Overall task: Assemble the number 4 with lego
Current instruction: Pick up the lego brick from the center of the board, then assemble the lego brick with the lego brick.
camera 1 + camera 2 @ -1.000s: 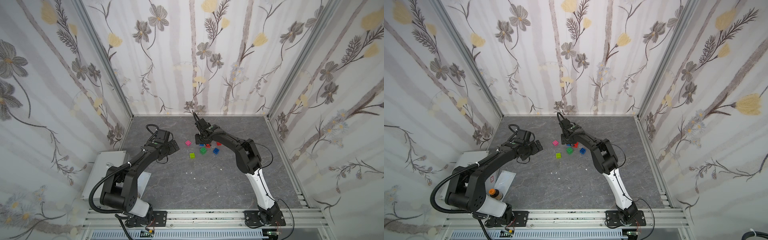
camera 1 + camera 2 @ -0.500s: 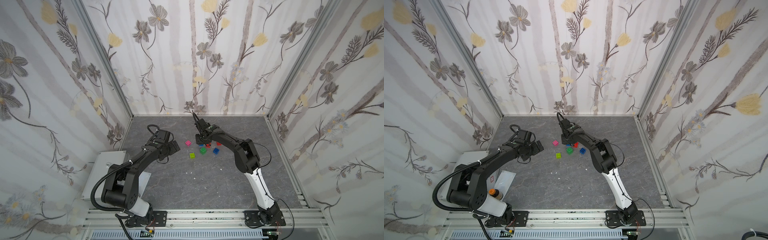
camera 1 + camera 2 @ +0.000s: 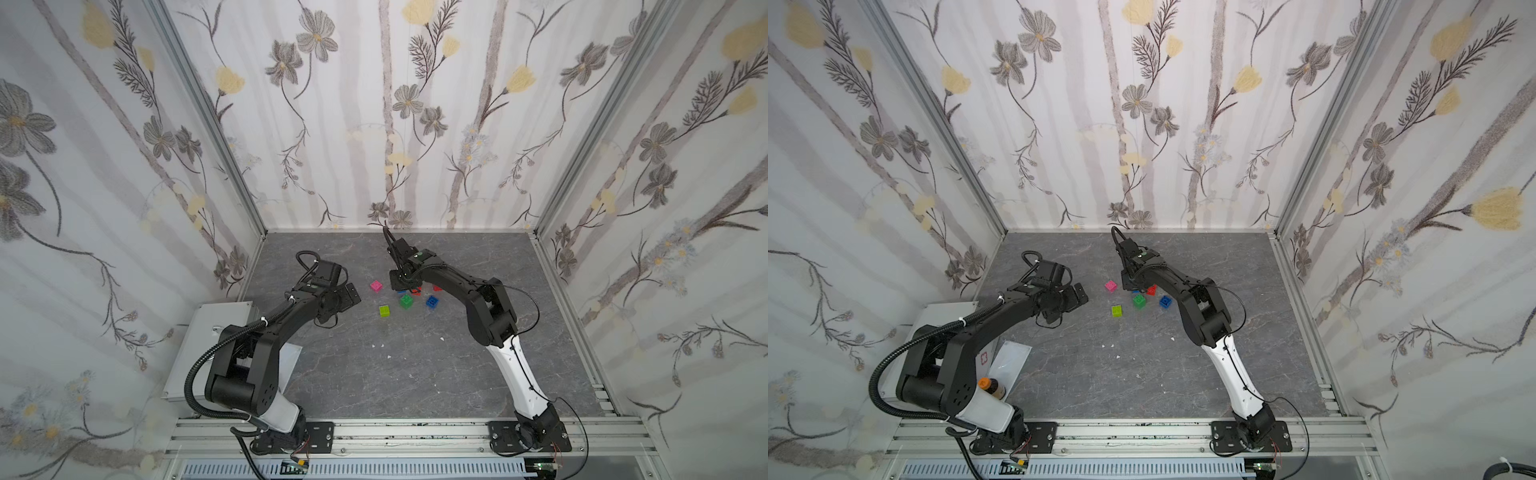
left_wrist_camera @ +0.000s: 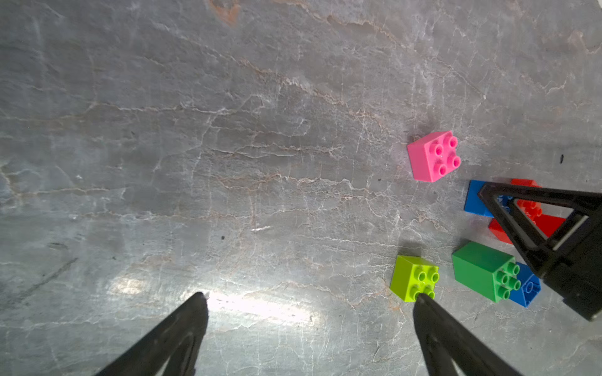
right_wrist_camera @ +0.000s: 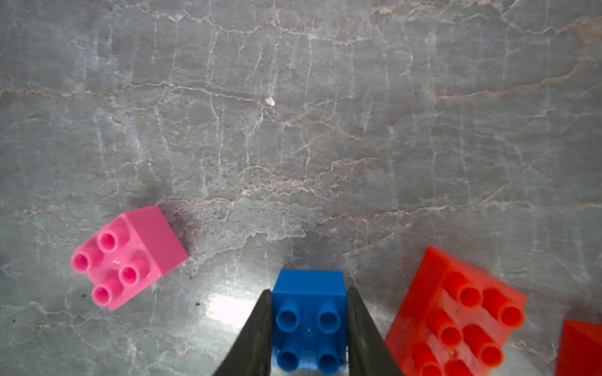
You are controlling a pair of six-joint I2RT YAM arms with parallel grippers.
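Just beside the pink brick point(image 5: 130, 257) on the grey surface point(image 5: 293, 130), the right claw point(image 5: 308, 292) pinched a blue brick point(image 5: 309, 328) by its sides; farther off, the left claw point(image 4: 311, 295) hung wide open, empty.

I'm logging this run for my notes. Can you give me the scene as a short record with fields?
right end effector: jaws against both sides of a blue brick on the table
left end effector: open, empty, near the lime brick
loose bricks: pink brick, green brick, red brick, second blue brick
assembly: no bricks seen joined yet
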